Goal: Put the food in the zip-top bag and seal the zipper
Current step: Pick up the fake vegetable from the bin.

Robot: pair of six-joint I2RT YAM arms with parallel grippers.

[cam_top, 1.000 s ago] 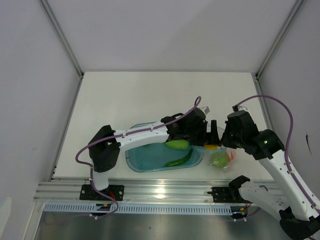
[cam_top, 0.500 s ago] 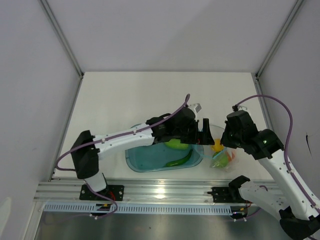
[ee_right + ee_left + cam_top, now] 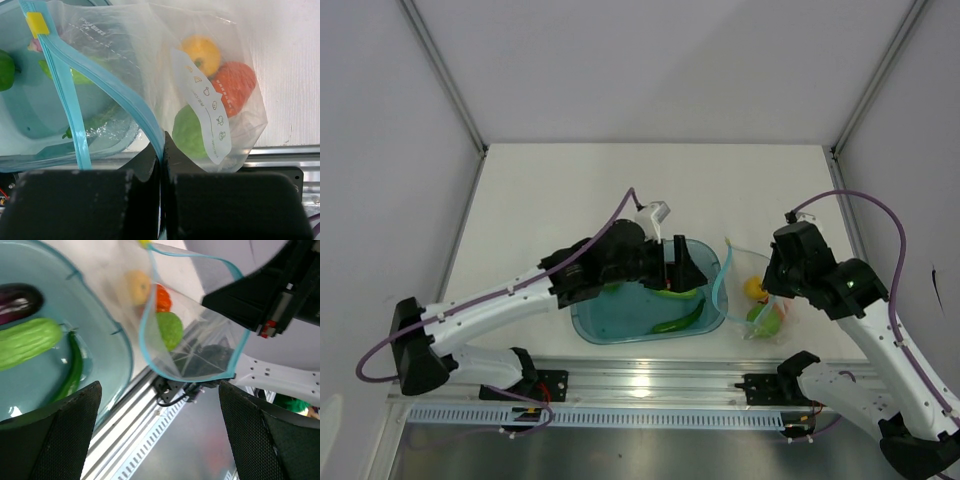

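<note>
The clear zip-top bag hangs open just right of the blue tub. Its teal zipper strip is pinched in my shut right gripper, which also shows in the top view. Inside the bag lie a yellow-orange fruit, a red tomato and a green round fruit. My left gripper is open and empty above the tub's right part; its wrist view looks down on the bag mouth. The cucumber, eggplant and chili lie in the tub.
The rigid translucent blue tub stands at the table's near edge, with the metal rail right in front of it. A yellow slider sits at the end of the zipper strip. A green piece shows in the tub.
My left arm has drawn back to the left, from the bag mouth to above the tub. The yellow-orange fruit now lies in the bag. The right gripper has kept its hold.
</note>
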